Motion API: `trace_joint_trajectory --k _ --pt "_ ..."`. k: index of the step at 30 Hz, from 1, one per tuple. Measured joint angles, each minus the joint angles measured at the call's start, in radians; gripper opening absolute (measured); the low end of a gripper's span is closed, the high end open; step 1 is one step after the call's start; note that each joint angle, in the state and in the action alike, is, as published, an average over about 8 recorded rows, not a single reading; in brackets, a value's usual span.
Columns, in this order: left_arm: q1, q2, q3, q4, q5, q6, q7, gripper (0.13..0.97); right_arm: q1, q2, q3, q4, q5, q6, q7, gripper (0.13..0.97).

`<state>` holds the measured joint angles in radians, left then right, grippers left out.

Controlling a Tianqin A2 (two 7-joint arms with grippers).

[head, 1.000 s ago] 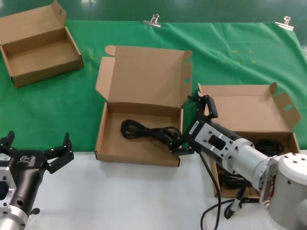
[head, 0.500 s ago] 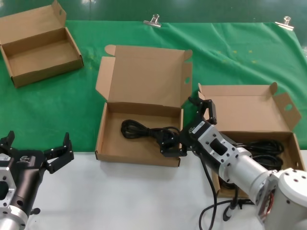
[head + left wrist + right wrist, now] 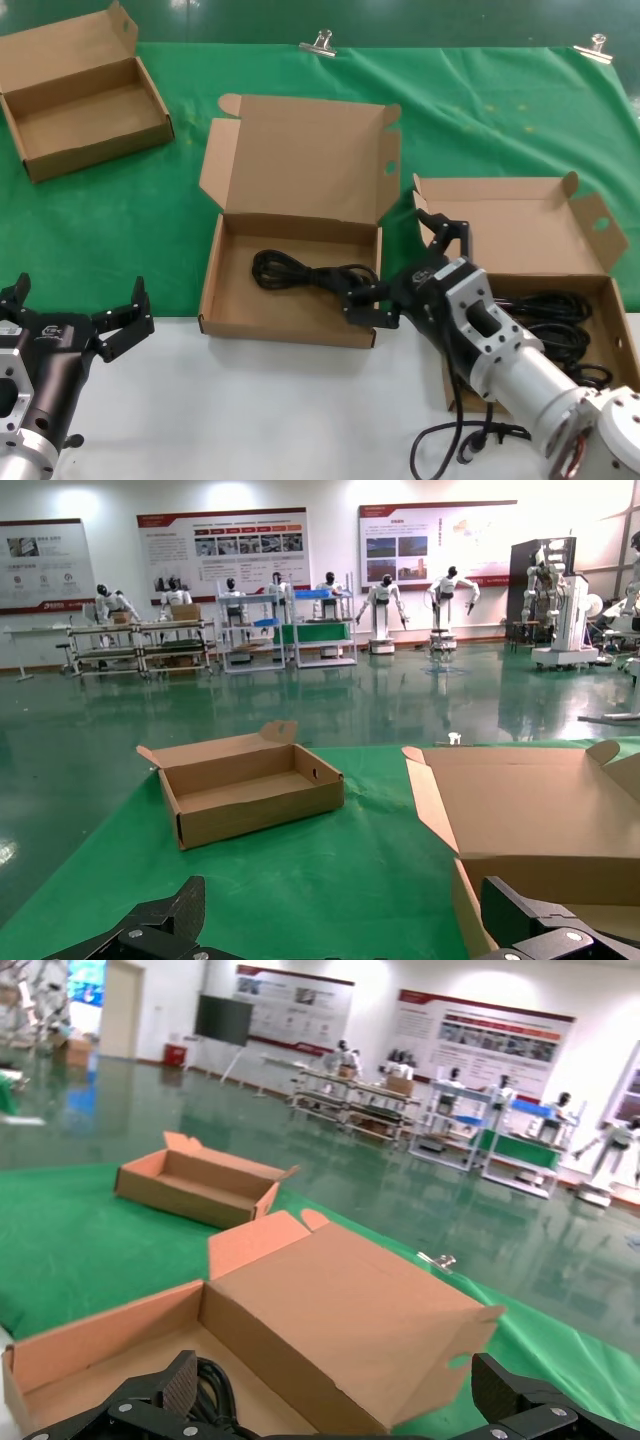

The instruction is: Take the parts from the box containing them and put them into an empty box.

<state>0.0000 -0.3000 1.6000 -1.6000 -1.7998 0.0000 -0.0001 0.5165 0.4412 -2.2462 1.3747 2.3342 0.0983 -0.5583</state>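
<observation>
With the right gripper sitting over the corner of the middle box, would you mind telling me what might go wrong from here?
1. The open right gripper sits at the near right corner of the large box, close to the cord lying inside; withdrawing could snag the cord and drag it back out.
2. Its fingers are near the box's front wall, so a sideways move may shove the box.
3. The cords in the right box lie tangled; the next pick may lift several.

Ahead of my left claw lies a glossy green floor [image 3: 300,705], bright with reflected light. Beyond it stand shelving racks [image 3: 265,630] and white humanoid robots [image 3: 385,605] along a white wall [image 3: 330,550] hung with posters [image 3: 225,545]. Past my right claw, more racks [image 3: 455,1125] and posters [image 3: 480,1045].
</observation>
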Motion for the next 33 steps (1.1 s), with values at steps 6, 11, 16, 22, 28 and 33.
trace_joint_trajectory --k 6,11,16,22,28,33 --pt "0.0 0.0 0.0 0.0 0.0 0.0 0.0 0.966 -0.073 -0.02 0.092 0.032 -0.076 -0.014 0.079 0.966" --pt "0.0 0.0 0.0 0.0 0.0 0.0 0.0 0.966 -0.135 -0.037 0.168 0.059 -0.139 -0.026 0.145 0.966" --pt "0.0 0.0 0.0 0.0 0.0 0.0 0.0 0.966 -0.196 -0.054 0.245 0.085 -0.202 -0.037 0.212 0.966" --pt "0.0 0.0 0.0 0.0 0.0 0.0 0.0 0.966 -0.27 -0.074 0.338 0.118 -0.279 -0.051 0.292 0.966" --pt "0.0 0.0 0.0 0.0 0.0 0.0 0.0 0.966 -0.344 -0.094 0.43 0.15 -0.355 -0.065 0.371 0.966" --pt "0.0 0.0 0.0 0.0 0.0 0.0 0.0 0.966 -0.405 -0.111 0.507 0.177 -0.419 -0.077 0.438 0.966"
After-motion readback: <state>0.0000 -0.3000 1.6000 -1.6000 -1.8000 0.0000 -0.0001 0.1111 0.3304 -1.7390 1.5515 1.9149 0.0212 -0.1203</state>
